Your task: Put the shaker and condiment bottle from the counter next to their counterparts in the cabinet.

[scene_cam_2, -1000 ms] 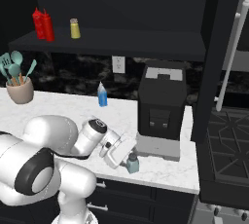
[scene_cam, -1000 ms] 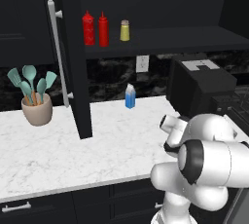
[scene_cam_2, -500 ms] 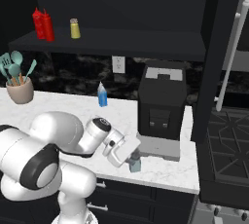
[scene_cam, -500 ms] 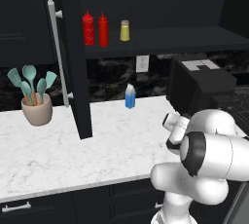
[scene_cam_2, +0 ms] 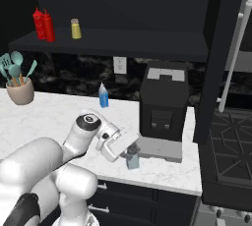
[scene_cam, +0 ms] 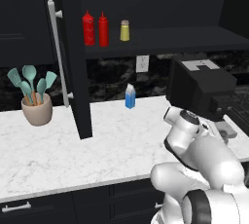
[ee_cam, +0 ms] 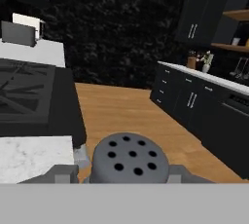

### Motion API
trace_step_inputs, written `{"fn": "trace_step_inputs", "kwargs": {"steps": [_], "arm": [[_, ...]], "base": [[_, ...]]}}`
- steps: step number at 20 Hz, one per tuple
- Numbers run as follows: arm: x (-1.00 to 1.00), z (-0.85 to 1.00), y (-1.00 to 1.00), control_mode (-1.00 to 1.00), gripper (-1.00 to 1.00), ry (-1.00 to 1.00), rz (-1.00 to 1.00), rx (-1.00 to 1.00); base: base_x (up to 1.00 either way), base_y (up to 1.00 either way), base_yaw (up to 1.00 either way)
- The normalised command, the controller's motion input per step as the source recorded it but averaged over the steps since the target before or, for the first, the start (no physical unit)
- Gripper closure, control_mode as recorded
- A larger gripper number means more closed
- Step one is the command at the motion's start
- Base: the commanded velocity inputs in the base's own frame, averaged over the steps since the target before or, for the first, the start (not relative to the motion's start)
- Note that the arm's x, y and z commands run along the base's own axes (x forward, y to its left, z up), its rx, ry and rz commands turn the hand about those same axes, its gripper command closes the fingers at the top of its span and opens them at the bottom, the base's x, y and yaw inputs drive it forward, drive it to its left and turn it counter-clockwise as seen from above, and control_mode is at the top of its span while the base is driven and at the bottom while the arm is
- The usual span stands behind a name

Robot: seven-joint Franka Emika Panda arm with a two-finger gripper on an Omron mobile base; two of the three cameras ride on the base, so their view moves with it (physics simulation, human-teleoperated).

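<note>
Your counter (scene_cam: 97, 155) carries a utensil pot (scene_cam: 37, 108), a blue carton (scene_cam: 130, 96), the coffee machine (scene_cam_2: 163, 107) and the shaker (scene_cam_2: 132, 159); the cabinet shelf (scene_cam: 170, 38) holds two red bottles (scene_cam: 96, 29) and a yellow shaker (scene_cam: 125, 30).

The arm (scene_cam_2: 59, 171) is glossy white — fat, rounded links joined by dark bands at the joints; one joint is capped by a round grey disc with a black centre; the hand is a blocky white body; the gripper (scene_cam_2: 129, 152) ends in small grey fingers (ee_cam: 61, 173).

Arm reaches low, fingers (scene_cam_2: 129, 154) closed on shaker (scene_cam_2: 132, 159).
</note>
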Motion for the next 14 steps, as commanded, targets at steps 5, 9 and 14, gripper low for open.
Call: {"fn": "trace_step_inputs", "kwargs": {"steps": [5, 9, 14], "arm": [[-0.65, 0.74, 0.09, -1.00, 1.00, -0.12, 0.35, -0.04], [-0.78, 0.74, 0.15, -1.00, 1.00, -0.13, 0.34, -0.01], [-0.58, 0.91, 0.12, -1.00, 1.00, -0.24, 0.28, -0.06]], "base": [[0.00, 0.00, 0.00], [0.00, 0.00, 0.00], [0.00, 0.00, 0.00]]}}
